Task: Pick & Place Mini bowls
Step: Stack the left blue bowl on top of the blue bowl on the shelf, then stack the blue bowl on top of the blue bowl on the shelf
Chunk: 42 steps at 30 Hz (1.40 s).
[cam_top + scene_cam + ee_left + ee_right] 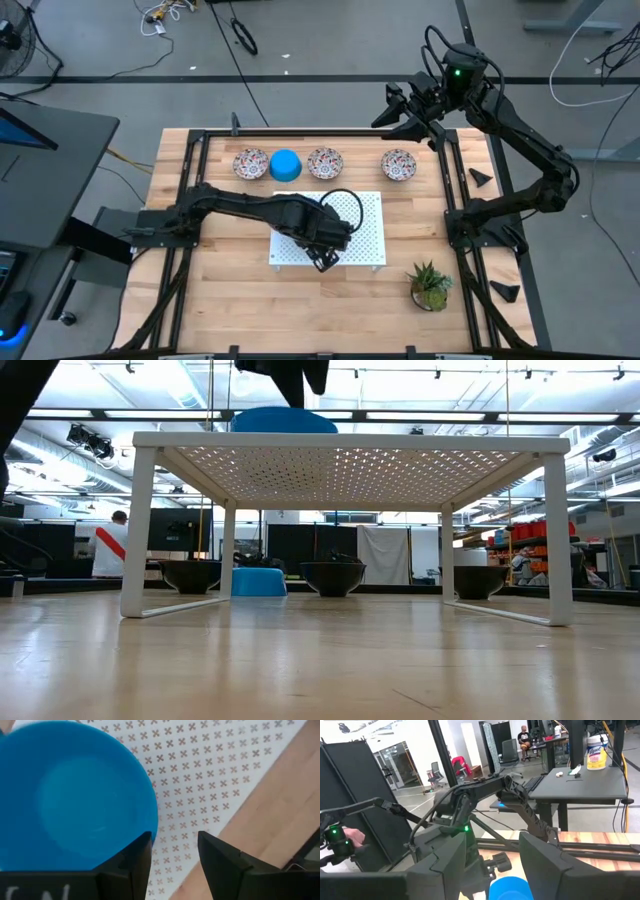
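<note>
A blue mini bowl (75, 800) sits on the white perforated board (200, 765), which stands raised on legs (135, 530). My left gripper (174, 837) hangs open just above it, pointing down. Its fingers stand beside the bowl's rim, and only bare board shows between them. In the high view the left arm (300, 215) hides this bowl. At the far side, in a row on the table, rest another blue mini bowl (285, 165) and three patterned ones (250, 163), (326, 162), (399, 164). My right gripper (495, 865) waits open, raised over the table's far side, right of centre. My left gripper has one finger (137, 852) right at the blue bowl's rim (150, 827). I cannot tell whether it touches the rim. Nothing lies between the two fingers.
A small green potted plant (430, 285) stands near the front right, beside the board. Bare wood lies left of the board (215, 270). Dark frame rails (455, 200) run along the table's sides. People show in the room beyond the table.
</note>
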Available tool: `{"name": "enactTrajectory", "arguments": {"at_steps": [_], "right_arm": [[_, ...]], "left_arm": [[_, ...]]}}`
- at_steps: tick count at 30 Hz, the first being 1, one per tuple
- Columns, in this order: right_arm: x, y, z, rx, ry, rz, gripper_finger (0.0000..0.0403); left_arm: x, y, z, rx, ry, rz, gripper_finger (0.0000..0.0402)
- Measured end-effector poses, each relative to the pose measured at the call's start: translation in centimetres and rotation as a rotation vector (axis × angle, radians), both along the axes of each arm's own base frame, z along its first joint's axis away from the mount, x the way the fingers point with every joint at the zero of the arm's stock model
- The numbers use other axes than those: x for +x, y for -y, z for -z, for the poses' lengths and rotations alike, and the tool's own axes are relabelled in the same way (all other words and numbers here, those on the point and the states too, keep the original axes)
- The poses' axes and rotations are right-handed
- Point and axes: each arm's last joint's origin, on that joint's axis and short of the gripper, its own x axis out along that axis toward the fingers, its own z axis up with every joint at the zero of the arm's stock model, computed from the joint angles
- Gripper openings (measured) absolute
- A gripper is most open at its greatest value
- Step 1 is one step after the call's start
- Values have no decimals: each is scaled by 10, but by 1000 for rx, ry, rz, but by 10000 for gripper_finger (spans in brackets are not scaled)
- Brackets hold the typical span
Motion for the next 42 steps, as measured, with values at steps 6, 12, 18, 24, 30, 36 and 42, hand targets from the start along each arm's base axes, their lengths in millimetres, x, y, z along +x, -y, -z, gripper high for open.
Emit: {"name": "enactTrajectory", "arguments": {"at_steps": [6, 12, 18, 24, 30, 36, 42], "right_arm": [[0, 0, 0, -12, 6, -1, 185], [0, 0, 0, -12, 6, -1, 185], [0, 0, 2, 9, -19, -1, 185], [0, 0, 3, 16, -28, -1, 185], [0, 0, 3, 16, -30, 9, 185], [1, 3, 5, 13, -52, 106, 185], [1, 6, 10, 13, -104, 246, 185]], "left_arm": [[-6, -8, -13, -14, 37, -53, 165], [-18, -18, -34, 17, 105, -95, 165], [-35, -42, -55, 189, 134, -89, 165], [-47, -75, -73, 229, 133, 20, 165], [-57, -116, -83, 291, 102, 148, 165], [-68, -166, -86, 251, 81, 223, 165], [-83, -219, -85, 224, 69, 213, 165]]}}
